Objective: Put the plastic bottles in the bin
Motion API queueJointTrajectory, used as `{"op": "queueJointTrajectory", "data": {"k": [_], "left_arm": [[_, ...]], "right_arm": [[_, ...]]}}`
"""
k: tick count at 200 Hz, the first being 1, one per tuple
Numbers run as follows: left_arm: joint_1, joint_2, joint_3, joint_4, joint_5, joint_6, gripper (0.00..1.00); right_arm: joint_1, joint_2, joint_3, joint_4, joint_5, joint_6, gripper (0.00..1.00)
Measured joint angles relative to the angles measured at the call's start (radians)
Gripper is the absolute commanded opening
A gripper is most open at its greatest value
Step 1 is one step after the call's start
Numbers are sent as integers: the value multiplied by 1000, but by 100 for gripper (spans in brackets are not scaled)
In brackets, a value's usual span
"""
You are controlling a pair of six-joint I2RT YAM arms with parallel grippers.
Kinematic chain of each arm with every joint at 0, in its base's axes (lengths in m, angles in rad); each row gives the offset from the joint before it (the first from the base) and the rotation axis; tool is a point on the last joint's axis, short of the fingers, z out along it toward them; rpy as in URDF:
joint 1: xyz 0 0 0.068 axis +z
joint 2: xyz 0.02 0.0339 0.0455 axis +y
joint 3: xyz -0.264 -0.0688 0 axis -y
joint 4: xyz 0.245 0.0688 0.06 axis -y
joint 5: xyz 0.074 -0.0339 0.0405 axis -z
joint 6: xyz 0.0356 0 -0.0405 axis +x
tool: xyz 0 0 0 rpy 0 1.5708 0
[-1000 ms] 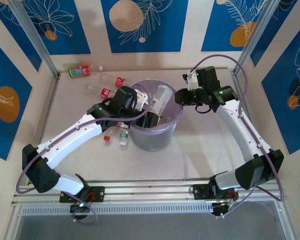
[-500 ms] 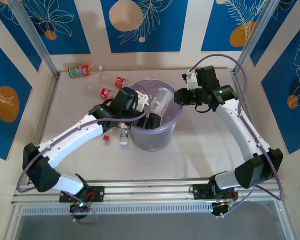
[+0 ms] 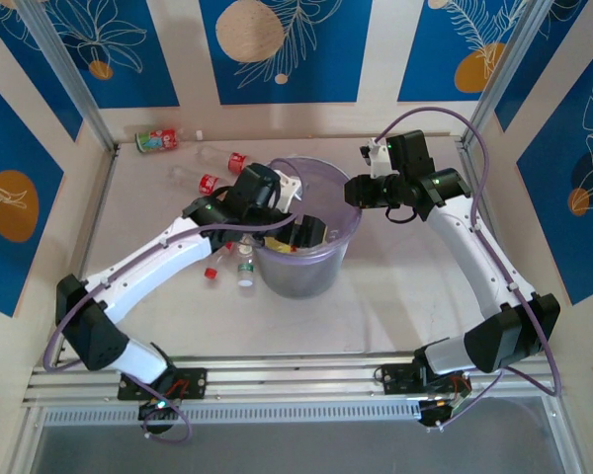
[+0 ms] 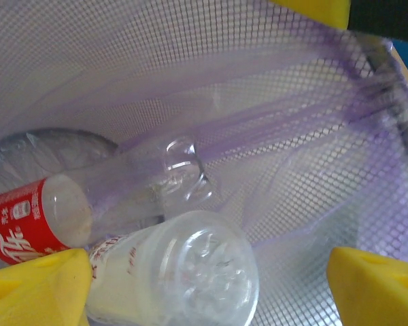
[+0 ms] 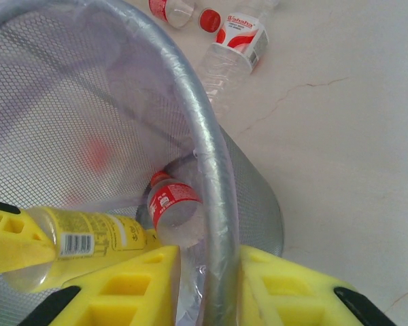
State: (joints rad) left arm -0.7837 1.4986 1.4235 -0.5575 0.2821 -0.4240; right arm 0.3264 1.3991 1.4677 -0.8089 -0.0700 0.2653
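The bin [image 3: 321, 269] is a pale-purple mesh bucket at mid-table. My left gripper [image 3: 298, 233] hangs inside its mouth, open. In the left wrist view the yellow pads [image 4: 34, 288] stand wide apart, and a clear bottle [image 4: 183, 272] lies loose between them, base toward the camera. Beside it lies a red-labelled bottle [image 4: 20, 227]. My right gripper [image 3: 356, 191] is part open astride the bin's rim [image 5: 214, 170], one pad on each side [image 5: 214, 288]. Inside the bin the right wrist view shows a red-labelled bottle [image 5: 173, 207] and a yellow-labelled one [image 5: 81, 238].
More bottles lie on the table left of the bin: a red-and-green one [image 3: 158, 139] at the back-left corner, two red-labelled ones [image 3: 227, 160] [image 3: 200, 182], and a small white-capped one [image 3: 244, 273] beside the bin's left wall. Frame posts stand at the back corners.
My left gripper has opened, and the clear bottle that stuck up out of the bin has dropped inside. The left arm has shifted a little; the right arm has held still.
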Motion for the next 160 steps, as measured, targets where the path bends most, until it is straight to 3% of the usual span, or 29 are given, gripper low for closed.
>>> {"op": "queueJointTrajectory", "data": {"k": [45,88,160], "left_arm": [[1,8,10,1,-24,15,85],[36,-55,10,-4,-48,29,95],[248,-285,-39,-7,-68,30,93]], "right_arm": [[0,0,0,0,0,-2,24],[0,0,0,0,0,-2,24],[0,0,0,0,0,-2,24]]}}
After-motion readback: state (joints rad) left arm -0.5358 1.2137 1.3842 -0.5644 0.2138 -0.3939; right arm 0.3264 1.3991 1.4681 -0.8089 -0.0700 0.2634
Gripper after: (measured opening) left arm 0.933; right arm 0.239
